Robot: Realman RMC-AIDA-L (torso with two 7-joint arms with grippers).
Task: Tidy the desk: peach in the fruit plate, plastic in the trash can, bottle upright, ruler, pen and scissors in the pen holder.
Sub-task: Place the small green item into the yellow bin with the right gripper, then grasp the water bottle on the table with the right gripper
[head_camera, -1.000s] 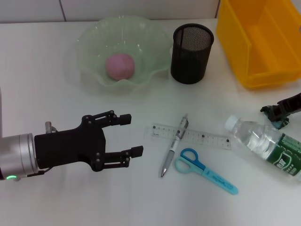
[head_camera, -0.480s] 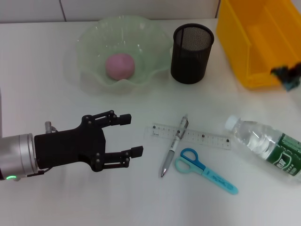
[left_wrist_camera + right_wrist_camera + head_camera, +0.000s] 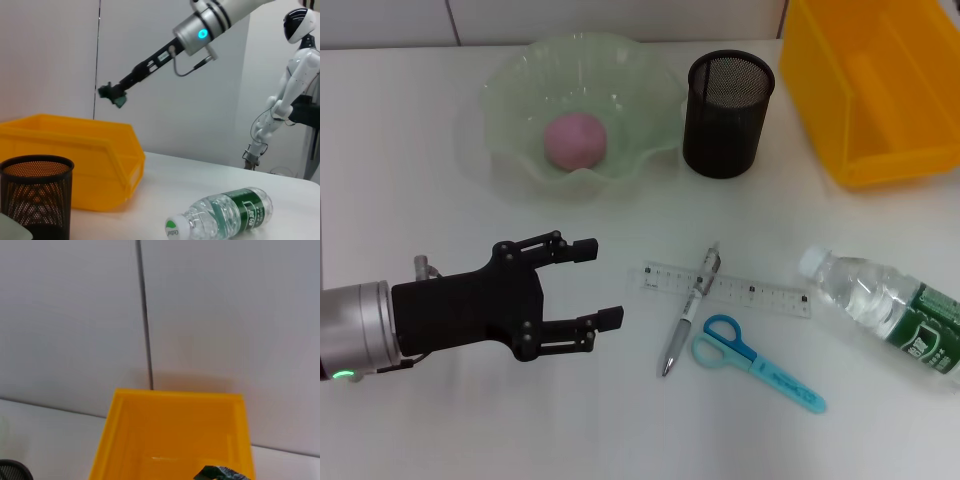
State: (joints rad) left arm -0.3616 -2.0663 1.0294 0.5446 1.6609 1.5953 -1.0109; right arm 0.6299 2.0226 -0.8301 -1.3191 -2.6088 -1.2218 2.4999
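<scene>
The pink peach (image 3: 575,139) lies in the green fruit plate (image 3: 510,75). Beside it stands the black mesh pen holder (image 3: 728,115). In mid-table the pen (image 3: 690,310) lies across the clear ruler (image 3: 770,296), with the blue scissors (image 3: 755,362) just in front. At the right the bottle (image 3: 885,310) is on its side. My left gripper (image 3: 602,282) hovers open and empty, left of the ruler. My right gripper (image 3: 111,93) is out of the head view; the left wrist view shows it high above the yellow trash can (image 3: 75,160), shut on a dark green plastic scrap (image 3: 220,473).
The yellow trash can (image 3: 880,100) fills the back right corner, next to the pen holder (image 3: 35,200). A wall rises right behind the table. A white humanoid robot (image 3: 290,80) stands in the room beyond the table's right end.
My right gripper rose from beside the bottle, passed the trash can's front edge and left the head view upward. My left arm stayed put.
</scene>
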